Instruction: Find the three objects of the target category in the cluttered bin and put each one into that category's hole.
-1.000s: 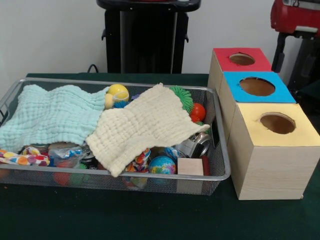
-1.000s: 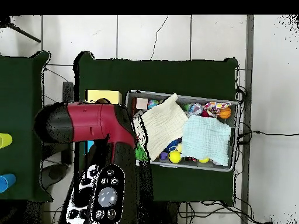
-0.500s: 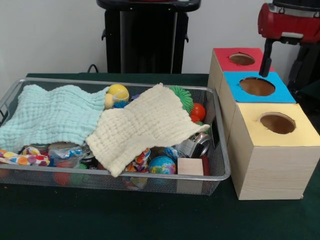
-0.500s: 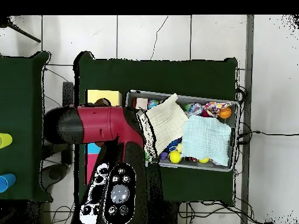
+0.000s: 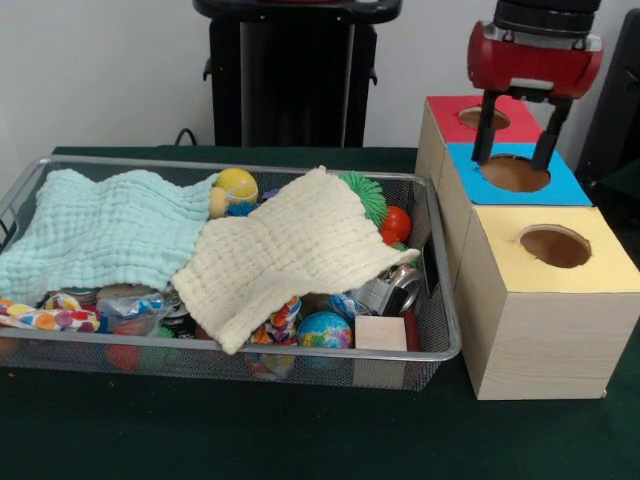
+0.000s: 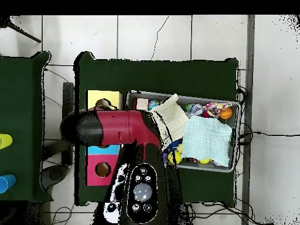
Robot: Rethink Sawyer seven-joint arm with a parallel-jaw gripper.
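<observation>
Front view: gripper (image 5: 515, 158) hangs over the blue-topped box (image 5: 517, 178), fingers apart, nothing between them, tips at either side of that box's round hole (image 5: 514, 173). Red wrist housing sits directly above.

Three boxes stand in a row at the 3 o'clock side of the wire bin (image 5: 442, 330): red-topped box (image 5: 482, 121) farthest back, blue in the middle, yellow-topped box (image 5: 548, 300) nearest the camera. Each has one round hole in its top.

Bin contents: pale green cloth (image 5: 105, 228) over the 9 o'clock half, cream cloth (image 5: 285, 255) draped over the middle, its lower corner reaching the front rim. At 12 o'clock of the cream cloth a yellow ball (image 5: 236, 184); at its 2 o'clock a green spiky ball (image 5: 365, 194) and an orange ball (image 5: 396, 223). Under its 5 o'clock edge a globe-printed ball (image 5: 324, 330), a wooden block (image 5: 380, 333) and a shiny metal item (image 5: 392, 288). Wrapped items and a patterned fabric piece (image 5: 45, 318) lie at the 8 o'clock corner. Cannot tell which items belong to the target category.

Overhead view: red arm (image 6: 117, 128) covers the blue box and the bin's adjoining edge; gripper hidden beneath it.
</observation>
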